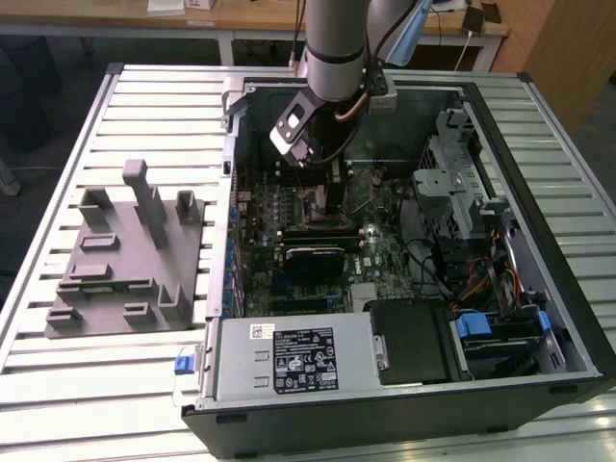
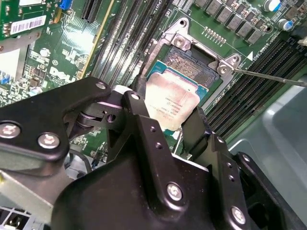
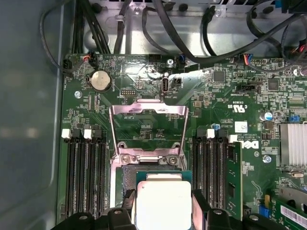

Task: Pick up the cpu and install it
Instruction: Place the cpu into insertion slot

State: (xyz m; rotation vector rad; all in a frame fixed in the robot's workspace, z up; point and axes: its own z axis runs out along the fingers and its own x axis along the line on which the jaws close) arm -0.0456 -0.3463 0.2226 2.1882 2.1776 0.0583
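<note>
My pincer [image 2: 169,109] clamped on the cpu [image 2: 175,96] by its edges, over the socket [image 2: 192,62], load frame [image 3: 148,110] open

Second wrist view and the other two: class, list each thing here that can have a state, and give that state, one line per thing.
cpu: gripped between the pincer's fingers, over the socket.
pincer: shut on the cpu.
socket: uncovered, contacts partly showing.
load plate: swung open, away from the socket.
computer case: lying on its side, side panel off.
</note>
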